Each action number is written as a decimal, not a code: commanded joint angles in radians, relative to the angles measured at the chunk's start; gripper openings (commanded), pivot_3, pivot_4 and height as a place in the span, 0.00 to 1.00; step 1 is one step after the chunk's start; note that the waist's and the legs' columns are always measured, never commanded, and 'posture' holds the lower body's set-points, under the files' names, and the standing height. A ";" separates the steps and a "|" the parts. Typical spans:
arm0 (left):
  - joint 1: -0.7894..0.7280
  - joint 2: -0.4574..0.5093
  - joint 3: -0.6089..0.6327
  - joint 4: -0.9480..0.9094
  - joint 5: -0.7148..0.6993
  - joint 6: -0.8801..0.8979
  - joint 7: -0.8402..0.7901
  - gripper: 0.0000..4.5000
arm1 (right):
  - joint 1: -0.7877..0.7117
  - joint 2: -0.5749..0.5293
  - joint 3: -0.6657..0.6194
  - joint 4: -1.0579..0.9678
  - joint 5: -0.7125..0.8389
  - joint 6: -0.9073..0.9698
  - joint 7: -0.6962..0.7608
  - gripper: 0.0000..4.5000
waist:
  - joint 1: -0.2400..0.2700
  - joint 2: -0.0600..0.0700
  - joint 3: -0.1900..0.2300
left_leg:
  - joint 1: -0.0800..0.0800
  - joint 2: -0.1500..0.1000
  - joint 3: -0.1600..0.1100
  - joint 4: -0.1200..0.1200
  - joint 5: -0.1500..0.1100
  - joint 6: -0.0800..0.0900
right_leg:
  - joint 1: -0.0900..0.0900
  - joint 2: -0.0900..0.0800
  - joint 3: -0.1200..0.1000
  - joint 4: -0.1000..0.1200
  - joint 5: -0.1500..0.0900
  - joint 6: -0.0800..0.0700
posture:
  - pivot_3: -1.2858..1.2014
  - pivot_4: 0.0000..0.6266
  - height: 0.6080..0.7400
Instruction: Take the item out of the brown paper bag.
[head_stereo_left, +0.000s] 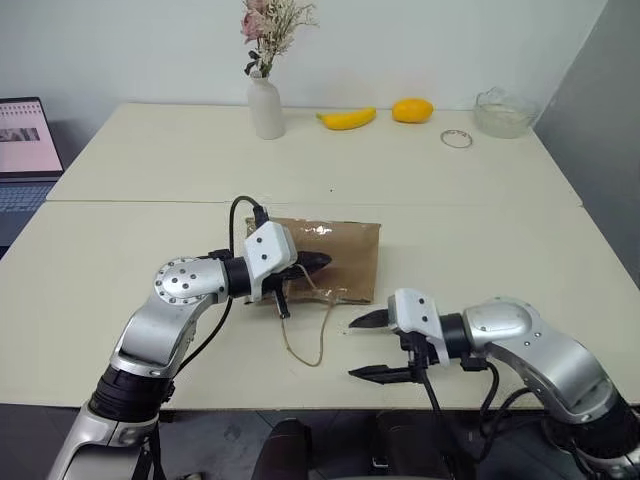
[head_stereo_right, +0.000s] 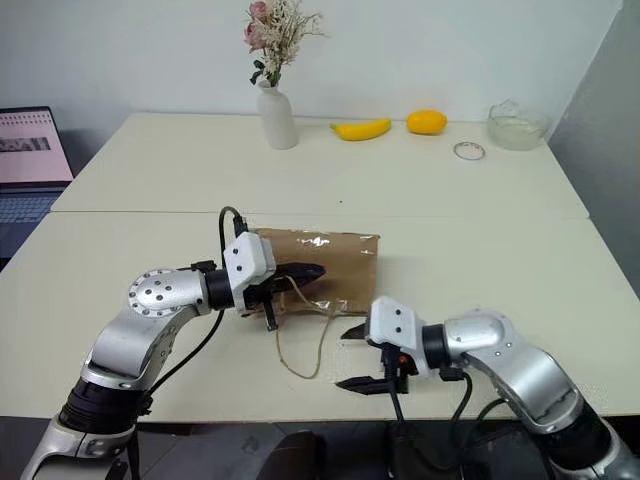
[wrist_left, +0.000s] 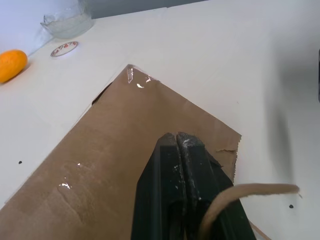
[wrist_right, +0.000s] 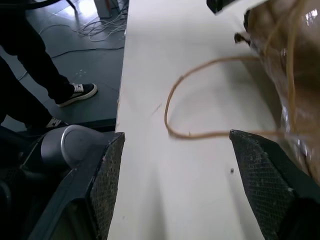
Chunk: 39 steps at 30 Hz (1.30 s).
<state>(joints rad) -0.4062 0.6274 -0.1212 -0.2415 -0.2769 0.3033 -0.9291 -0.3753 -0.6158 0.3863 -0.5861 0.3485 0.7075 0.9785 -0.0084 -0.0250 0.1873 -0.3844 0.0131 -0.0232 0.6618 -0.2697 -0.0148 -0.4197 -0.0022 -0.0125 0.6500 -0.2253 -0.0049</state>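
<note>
Brown paper bag (head_stereo_left: 340, 255) near table middle

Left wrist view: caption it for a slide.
Left hand, shut on a cord handle, above the flat brown paper bag.

Two cream benches (head_stereo_left: 150, 170) stand pushed together before a plain pale wall (head_stereo_left: 130, 50). A white vase (head_stereo_left: 266, 108) of dried flowers stands near the far edge, a laptop (head_stereo_left: 25, 150) beside the left one. Dark floor (wrist_right: 85, 55) carries loose cables (wrist_right: 100, 27).
</note>
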 joint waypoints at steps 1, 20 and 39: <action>-0.055 -0.011 0.023 0.001 -0.015 -0.004 0.003 0.01 | -0.067 0.058 0.066 0.022 -0.024 -0.003 -0.022 0.78 | 0.000 0.000 0.000 | 0.000 0.000 0.000 0.000 0.000 0.000 | 0.000 0.000 0.000 0.000 0.000 0.000 | 0.52 0.24 1.00; -0.180 -0.021 0.032 0.118 0.002 -0.042 -0.008 0.00 | -0.153 0.284 0.248 0.288 -0.171 0.062 -0.172 0.64 | 0.000 0.000 0.000 | -0.001 0.000 0.000 0.000 0.000 0.000 | -0.001 -0.001 0.001 0.002 0.000 0.000 | 0.52 0.24 1.00; -0.492 -0.075 0.046 0.381 0.057 -0.022 0.071 0.00 | -0.056 0.195 0.358 0.354 -0.418 -0.137 -0.224 0.01 | 0.004 -0.001 -0.001 | -0.001 -0.001 0.000 0.002 0.000 0.000 | 0.000 0.000 0.000 0.002 0.000 0.000 | 0.52 0.24 1.00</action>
<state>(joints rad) -0.8318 0.5505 -0.1130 0.1251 -0.2274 0.3010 -0.8786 -0.4621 -0.3918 0.7092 -0.2478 -0.0324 0.5637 0.7436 -0.0049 -0.0260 0.1866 -0.3847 0.0115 -0.0226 0.6634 -0.2695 -0.0147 -0.4199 -0.0026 -0.0116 0.6519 -0.2248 -0.0046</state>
